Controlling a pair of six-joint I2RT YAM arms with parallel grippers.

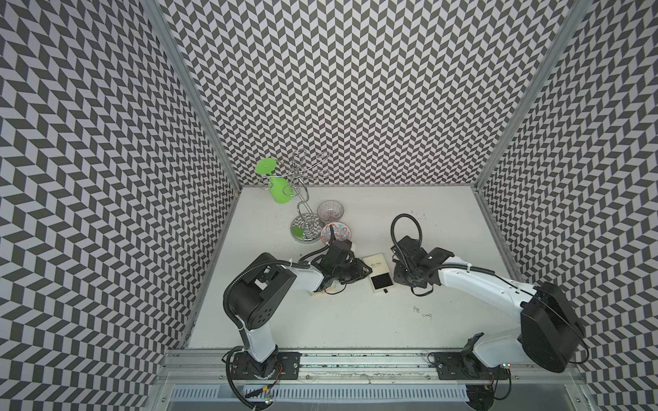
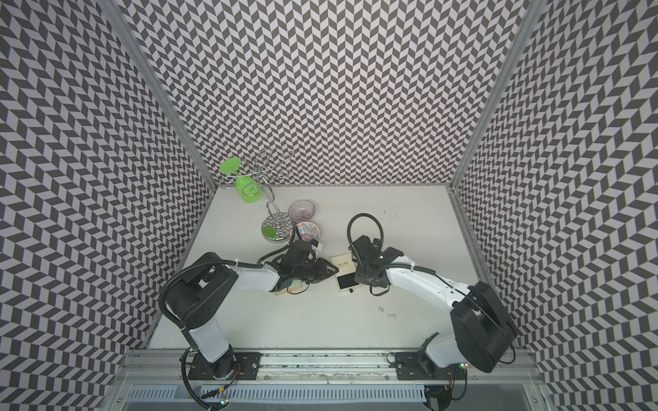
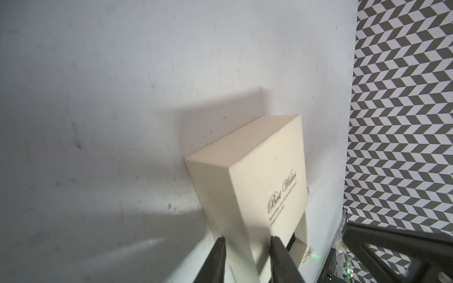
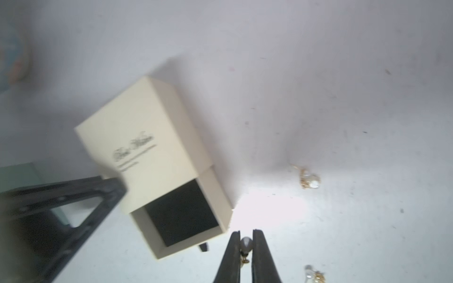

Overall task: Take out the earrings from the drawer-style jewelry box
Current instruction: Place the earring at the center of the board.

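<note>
Earring (image 4: 245, 245) sits pinched between the right tool's (image 4: 245, 235) fingers.

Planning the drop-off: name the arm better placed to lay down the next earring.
Right: the right gripper pinches a pearl earring near the loose earrings; the left gripper is at the jewelry box.

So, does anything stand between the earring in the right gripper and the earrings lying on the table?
Nothing visible: the right gripper pinches the earring; only table separates it from the loose earrings.
</note>
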